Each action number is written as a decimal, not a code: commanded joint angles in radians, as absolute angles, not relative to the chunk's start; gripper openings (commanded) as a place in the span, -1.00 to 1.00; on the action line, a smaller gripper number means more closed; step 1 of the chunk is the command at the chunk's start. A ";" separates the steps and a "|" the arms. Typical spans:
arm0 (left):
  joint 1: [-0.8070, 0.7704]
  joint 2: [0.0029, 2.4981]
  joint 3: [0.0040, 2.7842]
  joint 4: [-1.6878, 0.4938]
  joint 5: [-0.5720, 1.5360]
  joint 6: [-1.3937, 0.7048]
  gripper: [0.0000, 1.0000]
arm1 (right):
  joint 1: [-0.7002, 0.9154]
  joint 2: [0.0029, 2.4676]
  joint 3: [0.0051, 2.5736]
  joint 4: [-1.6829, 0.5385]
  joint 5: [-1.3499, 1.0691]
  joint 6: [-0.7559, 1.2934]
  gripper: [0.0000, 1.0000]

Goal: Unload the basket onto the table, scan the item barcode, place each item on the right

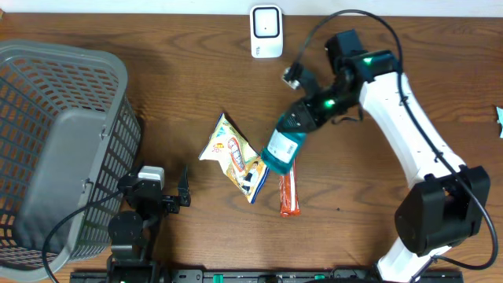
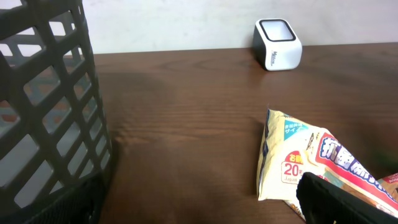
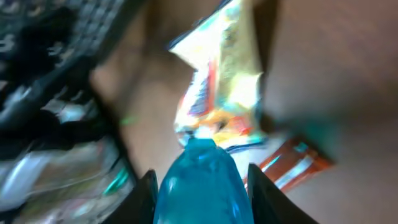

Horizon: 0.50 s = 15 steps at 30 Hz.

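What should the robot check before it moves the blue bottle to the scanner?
1. Right gripper shut on bottle: ok.
2. Bottle lifted clear of snack bag: cannot tell.
3. Way to scanner free of things: ok.
4. Left gripper open, off by the basket: ok.
5. Which side of bottle faces scanner: cannot tell.

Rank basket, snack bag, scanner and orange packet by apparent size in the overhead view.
1. Basket
2. Snack bag
3. Scanner
4. Orange packet, though the blue bottle covers its top end.
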State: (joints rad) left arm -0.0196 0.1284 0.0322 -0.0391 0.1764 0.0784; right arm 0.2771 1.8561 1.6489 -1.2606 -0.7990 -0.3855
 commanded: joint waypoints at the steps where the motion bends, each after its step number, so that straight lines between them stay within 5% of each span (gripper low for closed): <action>1: -0.018 0.126 0.004 -0.051 0.175 0.074 0.96 | 0.261 1.822 1.671 -1.346 -1.030 -0.634 -0.98; 15: -0.018 0.126 0.004 -0.051 0.175 0.074 0.96 | 0.334 1.801 1.671 -1.638 -1.079 -0.976 -0.97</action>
State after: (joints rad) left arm -0.0196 0.1284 0.0322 -0.0391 0.1764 0.0784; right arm 0.3103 1.8347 1.6489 -1.6321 -0.9852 -0.9012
